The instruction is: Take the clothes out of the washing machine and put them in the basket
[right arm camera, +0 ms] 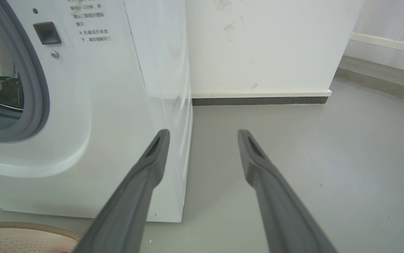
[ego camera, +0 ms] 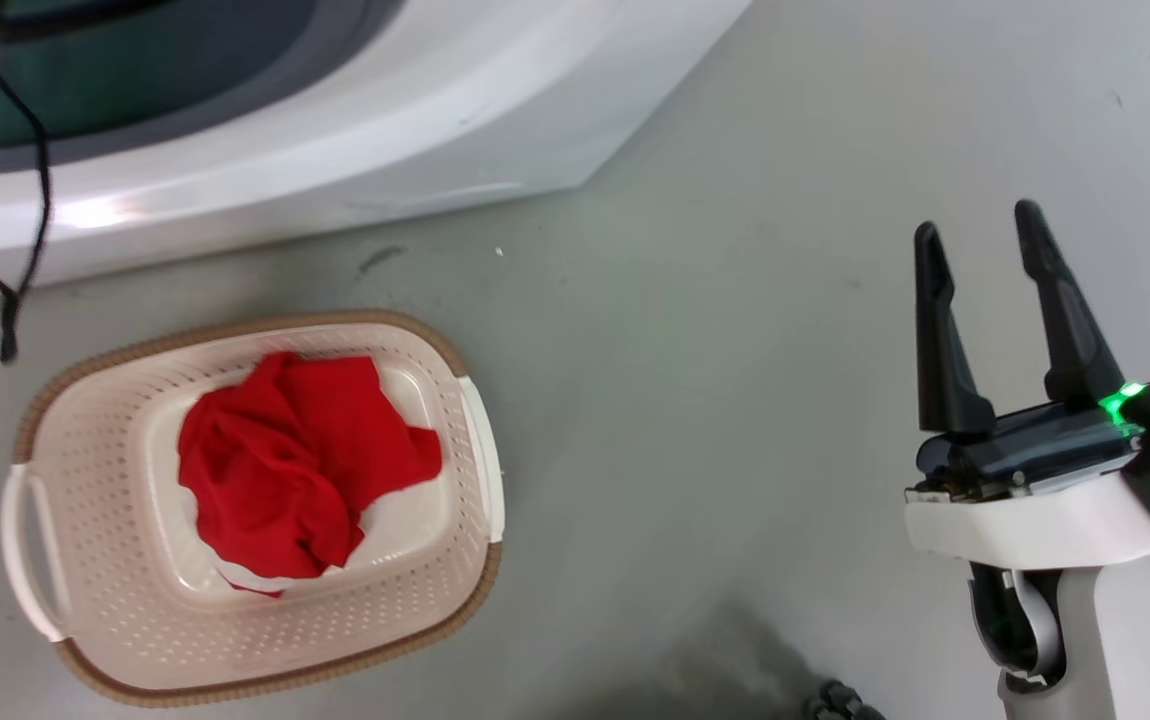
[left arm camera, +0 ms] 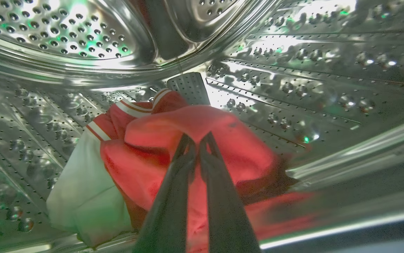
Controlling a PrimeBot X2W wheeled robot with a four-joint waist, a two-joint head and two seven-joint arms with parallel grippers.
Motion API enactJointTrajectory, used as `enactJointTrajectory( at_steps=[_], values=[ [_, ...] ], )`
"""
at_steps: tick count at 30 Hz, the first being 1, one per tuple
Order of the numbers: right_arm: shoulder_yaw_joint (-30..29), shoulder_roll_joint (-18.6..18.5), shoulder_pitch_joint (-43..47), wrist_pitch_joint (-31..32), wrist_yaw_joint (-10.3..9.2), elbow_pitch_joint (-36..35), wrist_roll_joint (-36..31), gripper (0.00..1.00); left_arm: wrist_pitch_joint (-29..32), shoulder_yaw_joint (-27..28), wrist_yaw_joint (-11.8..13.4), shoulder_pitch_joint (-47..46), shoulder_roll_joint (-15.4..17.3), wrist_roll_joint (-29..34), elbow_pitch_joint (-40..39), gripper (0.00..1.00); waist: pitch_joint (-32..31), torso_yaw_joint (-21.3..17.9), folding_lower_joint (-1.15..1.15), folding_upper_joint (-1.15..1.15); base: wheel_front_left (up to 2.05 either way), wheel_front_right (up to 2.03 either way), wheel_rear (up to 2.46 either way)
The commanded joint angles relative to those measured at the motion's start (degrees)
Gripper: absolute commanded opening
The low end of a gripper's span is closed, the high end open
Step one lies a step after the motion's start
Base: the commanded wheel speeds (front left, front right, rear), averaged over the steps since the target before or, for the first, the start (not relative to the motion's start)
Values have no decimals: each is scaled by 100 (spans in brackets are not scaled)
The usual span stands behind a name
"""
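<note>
Inside the perforated steel drum (left arm camera: 65,31) of the large white front-loading washing machine (ego camera: 335,170), the left gripper (left arm camera: 198,138) has its two long dark fingers pressed together on a raised fold of the bright red jersey (left arm camera: 152,158). The jersey lies heaped on the drum's lower wall, against the ribbed metal paddle (left arm camera: 189,88). White-striped trim shows at the heap's far edge. A pale, smooth panel (left arm camera: 79,196) hangs at its left side, and I cannot tell whether that belongs to the jersey or is a separate cloth.

The pinch looks shallow, taken on one thin, slippery layer, so the fabric may slide out once the weight of the whole heap hangs from it. Dragged low, the loose tail could catch on the paddle or bunch on the grey rubber gasket (right arm camera: 38,91) at the porthole's rim. It could then drop on the grey floor (ego camera: 695,400) short of the target.

The cream perforated plastic basket (ego camera: 265,324) with its brown woven-look rim stands on the floor just in front of the washer. A plain red soft garment (ego camera: 285,460) lies crumpled in the middle of it, covering most of the base. The right gripper (ego camera: 977,222) hangs idle well to the basket's right, jaws spread and holding nothing. A thin black cable (ego camera: 30,200) dangles by the washer's front at the left, and an arm pulling back could snag it.
</note>
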Motion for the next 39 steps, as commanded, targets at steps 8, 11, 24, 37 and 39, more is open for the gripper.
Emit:
enactJointTrajectory(
  at_steps=[8, 11, 24, 37, 39],
  values=[
    [54, 6, 370, -13, -5, 121, -209, 100, -754, -322, -2, 1184, -117, -512, -252, 0, -1065, 377, 0, 0, 0, 0, 0],
    [86, 6, 501, -13, -5, 163, -258, 100, -1105, -444, -2, 1604, -75, -579, -319, 0, -1337, 422, 0, 0, 0, 0, 0],
    [139, 5, 1128, -13, -6, 288, -456, 100, -1834, -534, 25, 3213, -128, -915, -1013, 0, -2389, 719, 0, 0, 0, 0, 0],
    [205, 7, 1652, -13, -5, 389, -581, 100, -1864, -386, 613, 5250, -117, -769, -2961, 0, -3258, 957, 0, 0, 0, 0, 0],
    [214, 7, 1691, -13, -6, 396, -578, 100, -1865, -391, 718, 5595, -83, -754, -3301, 0, -3347, 973, 0, 0, 0, 0, 0]
  ],
)
